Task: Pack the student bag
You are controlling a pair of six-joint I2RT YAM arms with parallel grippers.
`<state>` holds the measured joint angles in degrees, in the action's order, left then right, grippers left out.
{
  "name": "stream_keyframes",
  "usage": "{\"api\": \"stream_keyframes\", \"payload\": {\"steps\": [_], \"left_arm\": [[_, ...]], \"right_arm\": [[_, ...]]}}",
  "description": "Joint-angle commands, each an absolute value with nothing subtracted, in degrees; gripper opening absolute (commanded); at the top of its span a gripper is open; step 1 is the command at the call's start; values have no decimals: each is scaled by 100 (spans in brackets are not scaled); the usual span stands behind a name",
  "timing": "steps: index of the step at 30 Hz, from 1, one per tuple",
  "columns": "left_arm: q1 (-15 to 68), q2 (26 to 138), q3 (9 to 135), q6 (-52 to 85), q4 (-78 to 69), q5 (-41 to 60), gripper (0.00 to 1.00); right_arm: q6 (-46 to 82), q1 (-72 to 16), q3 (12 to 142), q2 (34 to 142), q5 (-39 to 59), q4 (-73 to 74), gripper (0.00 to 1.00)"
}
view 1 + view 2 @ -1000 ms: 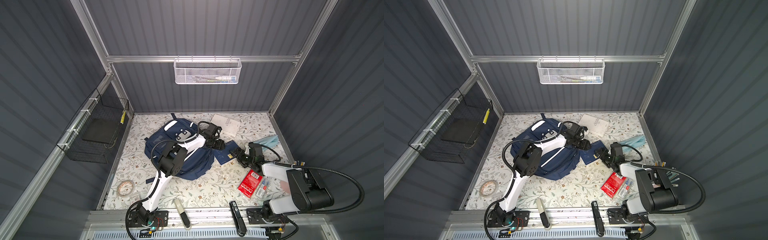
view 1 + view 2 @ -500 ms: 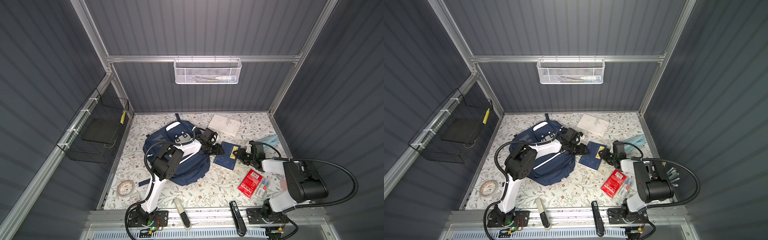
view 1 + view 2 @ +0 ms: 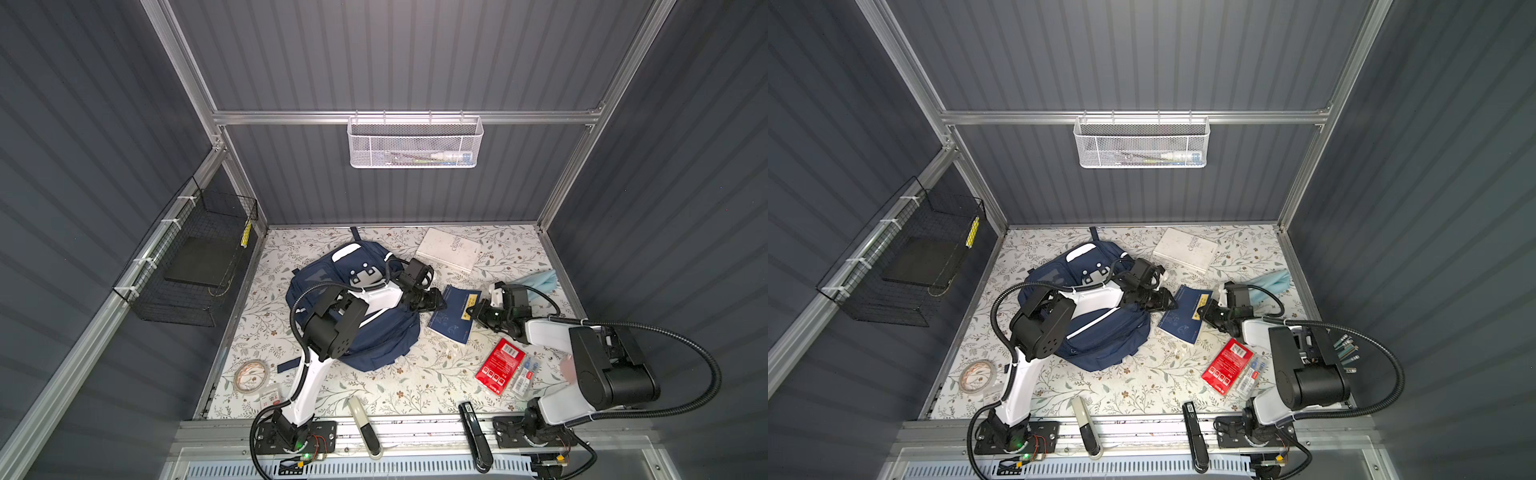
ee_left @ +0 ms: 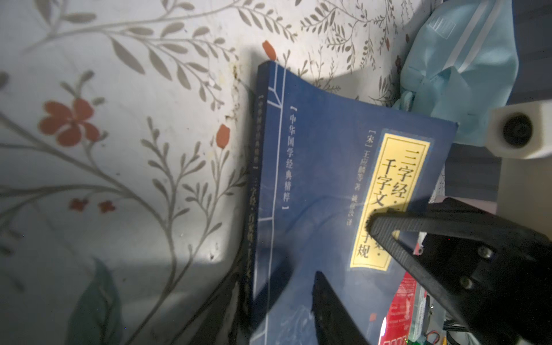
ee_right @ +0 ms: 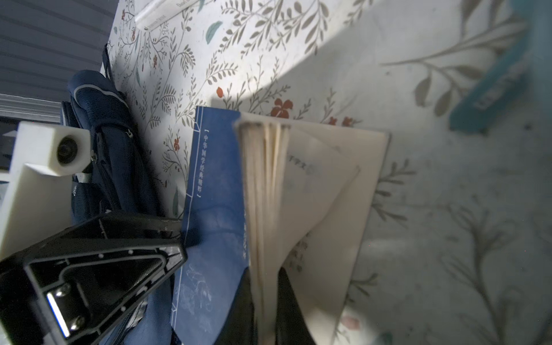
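- Two flat things lie near the bench's (image 3: 374, 386) front edge, a red packet (image 3: 500, 365) and a tape roll (image 3: 251, 374), with the left arm between them.
- Right fingers (image 5: 286, 301) pinch the blue book (image 3: 453, 316) by its fanned cream pages.
- Left fingers (image 4: 328, 304) stand apart over its glossy cover, gripping nothing.
- Student bag (image 3: 386, 345), soft navy fabric, slumps just left of the book, under the left arm.
- White book (image 3: 449, 249) lies beyond, by the back wall.

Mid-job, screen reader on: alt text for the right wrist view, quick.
The right pincer is shut on the page edge of the blue book, whose pages fan out over the floral table. Past the book's spine side lie the student bag and the left pincer, its tip at the cover.
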<state>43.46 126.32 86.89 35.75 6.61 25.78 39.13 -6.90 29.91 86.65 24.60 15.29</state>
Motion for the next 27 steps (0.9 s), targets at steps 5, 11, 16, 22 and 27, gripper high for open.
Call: {"api": "stream_keyframes", "payload": {"steps": [5, 11, 16, 22, 27], "left_arm": [[4762, 11818, 9142, 2788, 1874, 1198, 66], [4741, 11436, 9312, 2575, 2292, 849, 81], [4655, 10705, 9146, 2226, 2674, 315, 83], [4281, 9691, 8590, 1391, 3884, -1300, 75], [4287, 9312, 7531, 1314, 4289, -1850, 76]], "right_arm": [[3692, -729, 3032, 7724, 2948, 906, 0], [3554, -712, 3198, 6665, 2879, 272, 0], [3478, -677, 3438, 6060, 2765, -362, 0], [3368, -659, 3699, 5667, 2715, -852, 0], [3616, -663, 3722, 5498, 3033, -776, 0]]}}
